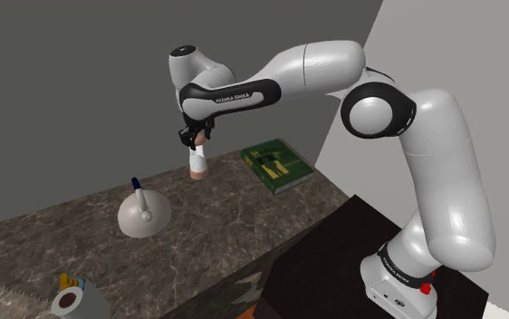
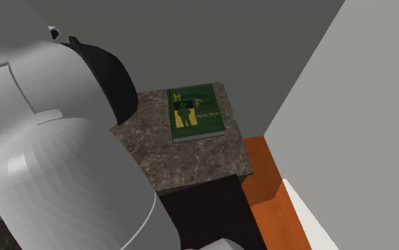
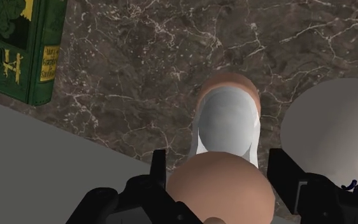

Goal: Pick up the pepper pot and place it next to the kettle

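The pepper pot (image 1: 197,164) stands upright on the dark marble counter (image 1: 235,217), close to the grey back wall. It has a white body and a tan cap and base. My gripper (image 1: 195,138) comes down over its top. In the wrist view the black fingers (image 3: 159,167) press against both sides of the tan cap (image 3: 219,184), with the gripper (image 3: 217,162) shut on it. The kettle (image 1: 144,214), a pale grey dome with a blue knob, sits on the counter toward the shoulder view's left, beside the pot (image 3: 337,127).
A green book (image 1: 277,165) (image 2: 196,112) (image 3: 12,44) lies flat on the counter's far corner beside the pot. A small cup-like object (image 1: 72,297) sits at the counter's near left. The dark stand (image 1: 352,245) adjoins the counter. My arm (image 2: 56,163) blocks the second exterior view's left.
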